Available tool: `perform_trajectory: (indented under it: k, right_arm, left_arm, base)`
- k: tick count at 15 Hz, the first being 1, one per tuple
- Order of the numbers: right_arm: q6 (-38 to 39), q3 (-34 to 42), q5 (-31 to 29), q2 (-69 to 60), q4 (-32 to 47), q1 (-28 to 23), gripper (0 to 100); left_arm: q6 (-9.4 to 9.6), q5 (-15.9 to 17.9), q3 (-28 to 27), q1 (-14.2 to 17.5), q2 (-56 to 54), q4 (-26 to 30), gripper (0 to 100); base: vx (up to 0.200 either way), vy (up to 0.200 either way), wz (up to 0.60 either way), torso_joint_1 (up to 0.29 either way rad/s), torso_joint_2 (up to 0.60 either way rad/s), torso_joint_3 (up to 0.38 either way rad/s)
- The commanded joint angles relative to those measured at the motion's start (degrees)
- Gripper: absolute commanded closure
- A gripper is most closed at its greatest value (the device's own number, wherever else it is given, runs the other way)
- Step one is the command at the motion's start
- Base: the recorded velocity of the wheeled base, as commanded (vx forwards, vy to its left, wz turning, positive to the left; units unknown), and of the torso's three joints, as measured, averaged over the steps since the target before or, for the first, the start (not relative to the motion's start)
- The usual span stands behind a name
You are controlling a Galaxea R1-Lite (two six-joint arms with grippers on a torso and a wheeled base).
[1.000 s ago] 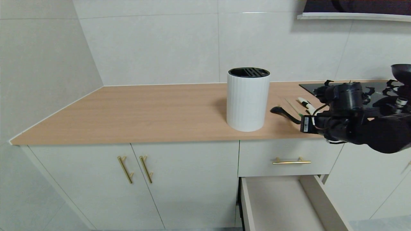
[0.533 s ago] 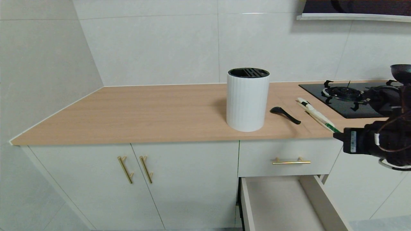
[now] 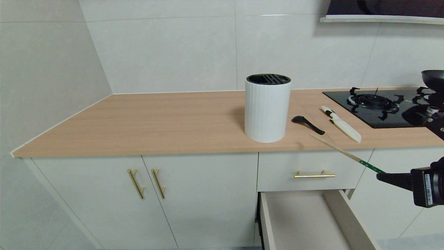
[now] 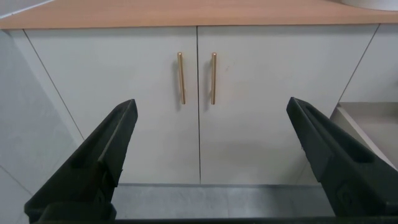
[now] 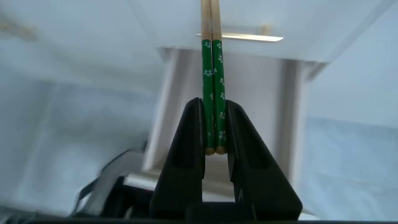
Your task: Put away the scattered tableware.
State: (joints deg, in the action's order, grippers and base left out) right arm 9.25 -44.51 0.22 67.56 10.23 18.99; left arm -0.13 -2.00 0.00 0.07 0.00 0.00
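Wooden chopsticks with green patterned ends [image 3: 347,155] are clamped side by side at their green ends between the black fingers [image 5: 186,146] of the right gripper [image 3: 383,176]. They hang above the open white drawer [image 3: 298,215], tips slanting toward the wooden countertop [image 3: 156,121]. The left gripper [image 4: 211,155] is spread wide before the white cabinet doors [image 4: 143,106].

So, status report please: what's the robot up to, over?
Right tool shut on chopsticks, beside the open drawer. Left tool open, facing cabinet doors. Knife and black spoon on the counter. Nothing blocks the drawer.
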Motion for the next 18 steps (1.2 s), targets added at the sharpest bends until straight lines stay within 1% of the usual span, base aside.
perform_trajectory:
  k: [1,3,4,10,13,18]
  right_arm:
    - [-0.46,0.83,0.31,0.12,-0.03,0.08,100]
    - [-4.24,2.14,0.40,0.12,-0.21,0.17,100]
    - [-4.86,2.58,0.40,0.29,-0.21,0.17,100]
    - [-4.86,3.38,0.40,1.26,-0.21,1.05,100]
    - [-4.86,4.08,0.31,2.31,-0.21,2.28,100]
    - [-4.95,4.25,0.31,3.72,-0.21,2.45,100]
  left_arm:
    - [0.05,-0.02,0.00,0.01,0.09,0.00,0]
    - [-0.04,-0.02,0.00,0.01,0.09,0.00,0]
    - [-0.04,-0.02,0.00,0.01,0.09,0.00,0]
    - [-0.04,-0.02,0.00,0.01,0.09,0.00,0]
    - [-0.04,-0.02,0.00,0.01,0.00,0.00,0]
    - [-0.04,-0.02,0.00,0.01,0.09,0.00,0]
  base:
    - [0.000,0.000,0.00,0.000,0.00,0.000]
    - [0.000,0.000,0.00,0.000,0.00,0.000]
    - [0.000,0.000,0.00,0.000,0.00,0.000]
    - [0.000,0.000,0.00,0.000,0.00,0.000]
    - [0.000,0.000,0.00,0.000,0.00,0.000]
    - [0.000,0.000,0.00,0.000,0.00,0.000]
